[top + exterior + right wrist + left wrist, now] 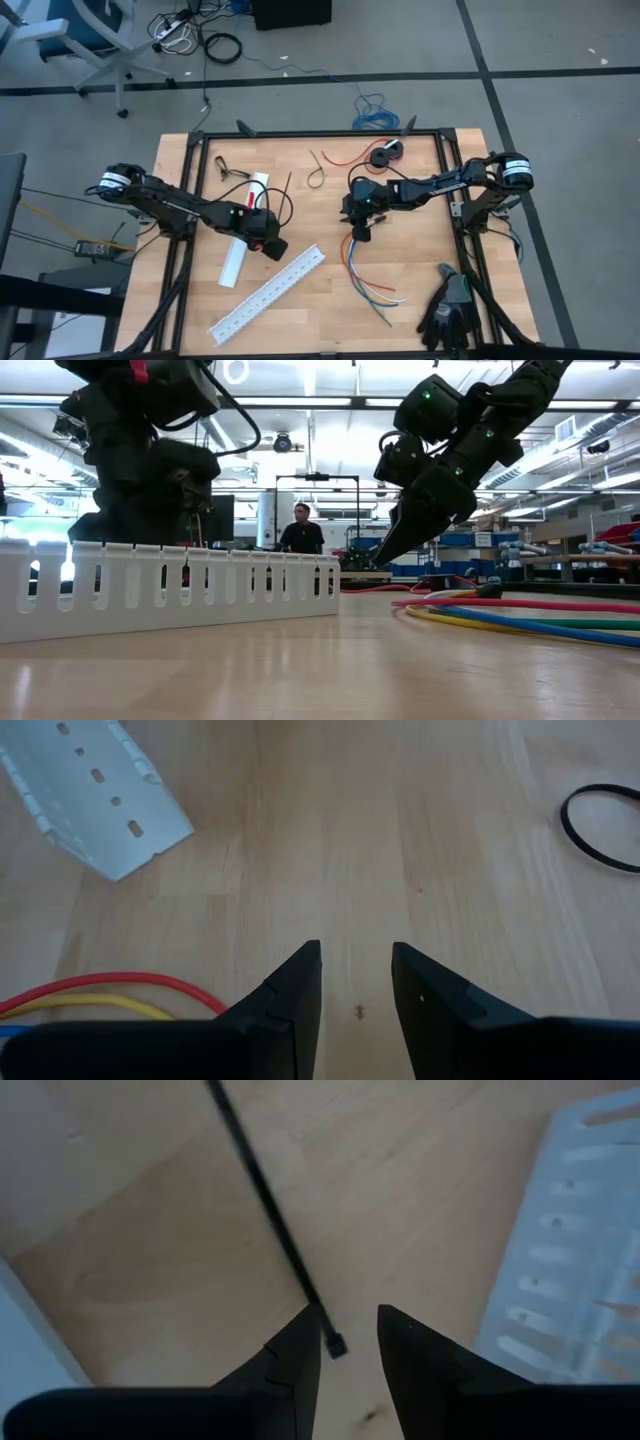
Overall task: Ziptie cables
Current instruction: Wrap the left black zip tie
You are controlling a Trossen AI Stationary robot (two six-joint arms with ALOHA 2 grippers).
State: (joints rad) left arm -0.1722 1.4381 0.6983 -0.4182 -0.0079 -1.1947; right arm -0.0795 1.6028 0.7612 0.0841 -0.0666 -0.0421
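Note:
The cables [362, 278] are a fan of red, orange, blue, green and white wires lying on the wooden table right of centre; they also show in the low view [520, 620] and the right wrist view [110, 988]. My right gripper [358, 235] [355, 950] hangs open just above their gathered far end, with nothing between its fingers. My left gripper [272, 248] [350, 1315] points down at the table left of centre, open. A straight black zip tie [270, 1210] runs away from it, and the tie's head [337, 1345] sits between the fingertips. My left gripper has the zip tie's head end [330, 1335] in the gap between its fingertips, close against the inner edge of one finger [305, 1340]. I cannot tell whether the finger touches it. The fingers come from above, slanting down.
A white slotted cable duct [268, 293] [170, 585] lies slantwise near the front edge, with a white strip [240, 245] beside my left arm. Black gloves [450, 308] lie at the front right. A looped black tie [317, 170] and a thin red wire [345, 157] lie farther back.

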